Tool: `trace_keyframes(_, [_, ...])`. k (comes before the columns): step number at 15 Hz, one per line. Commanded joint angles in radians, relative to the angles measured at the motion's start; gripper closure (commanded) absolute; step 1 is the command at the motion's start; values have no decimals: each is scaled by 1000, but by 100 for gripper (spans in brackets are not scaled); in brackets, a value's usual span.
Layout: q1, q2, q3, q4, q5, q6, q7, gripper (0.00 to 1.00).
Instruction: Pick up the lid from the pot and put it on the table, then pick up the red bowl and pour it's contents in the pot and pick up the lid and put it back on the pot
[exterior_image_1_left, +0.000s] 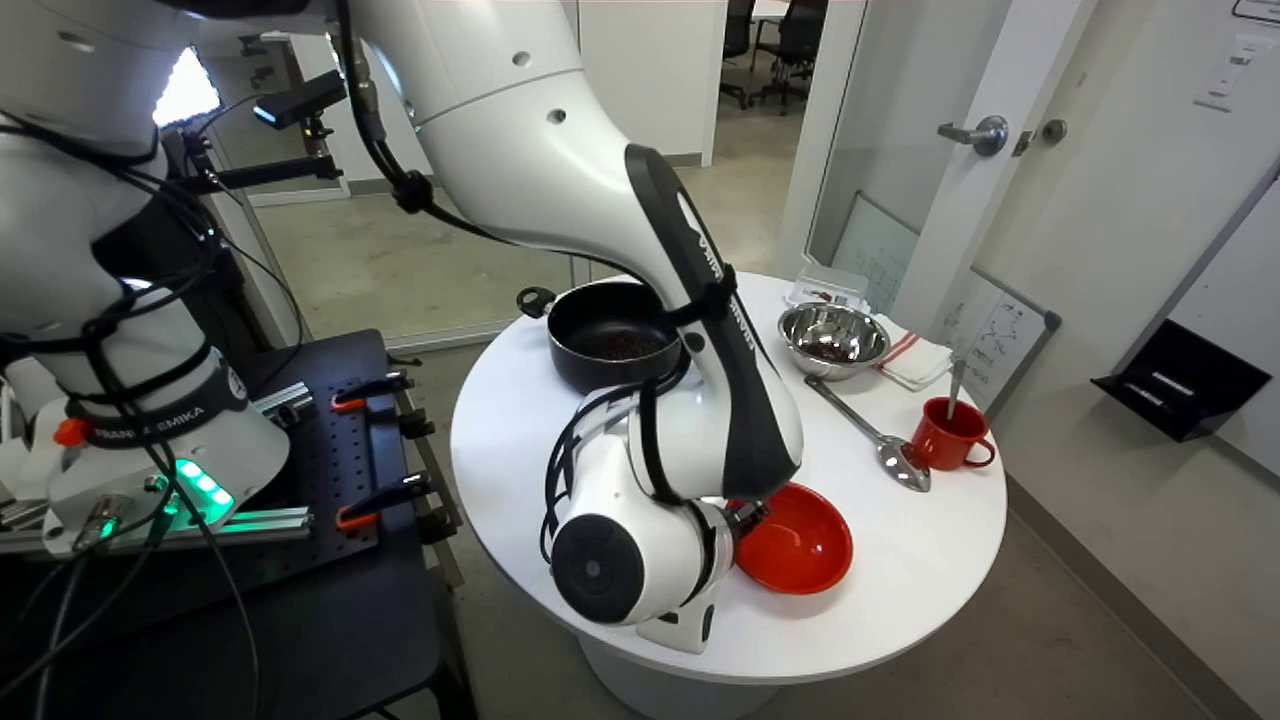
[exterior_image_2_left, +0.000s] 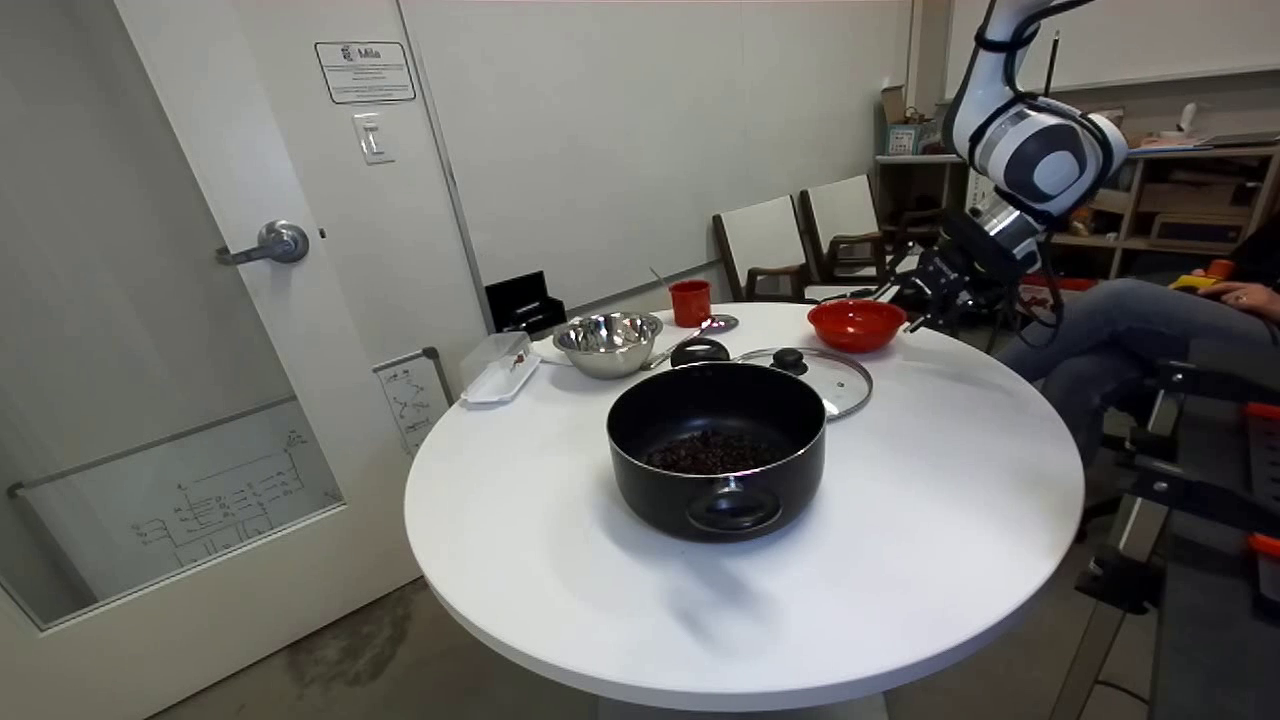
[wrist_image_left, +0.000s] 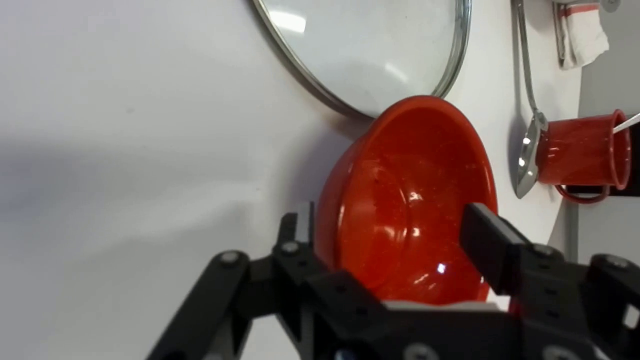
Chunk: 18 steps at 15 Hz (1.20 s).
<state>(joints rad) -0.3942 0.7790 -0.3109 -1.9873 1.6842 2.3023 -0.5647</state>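
Three things of the task are set across the white table (exterior_image_2_left: 560, 590). At left stands the pot (exterior_image_2_left: 660, 498), open, with dark grains (exterior_image_2_left: 710, 453) inside; next lies the lid (exterior_image_2_left: 840, 385), aside, I suppose, to leave room for pouring; then the red bowl (exterior_image_2_left: 857, 336), looking empty. Rightmost, the gripper (wrist_image_left: 393, 220) has its fingers (wrist_image_left: 303, 225) well apart by this bowl's wall, holding nothing, perhaps because the lid comes next. Readable are "Mila" on the wall sign (exterior_image_2_left: 365, 72) and "EMIKA" on the robot's base band (exterior_image_1_left: 195, 411).

White rounded arm (exterior_image_1_left: 535, 165), black cables (exterior_image_1_left: 411, 192), black tool (wrist_image_left: 390, 223)
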Motion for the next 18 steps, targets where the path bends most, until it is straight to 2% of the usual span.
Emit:
trace_keyframes(1, [89, -121, -19, -73, 3, 103, -91, 0])
trace_keyframes(4, [172, -242, -12, -151, -69, 214, -129, 0])
trace_keyframes(9, [334, -458, 42, -321, -352, 453, -13, 0])
trace_keyframes(10, [403, -493, 18, -356, -407, 497, 24, 0])
trace_keyframes(11, [444, -523, 21, -384, -477, 553, 72, 0])
trace_keyframes(15, [603, -512, -26, -446, -792, 705, 283, 0])
trace_keyframes(18, [694, -440, -126, -436, -1024, 701, 376, 0])
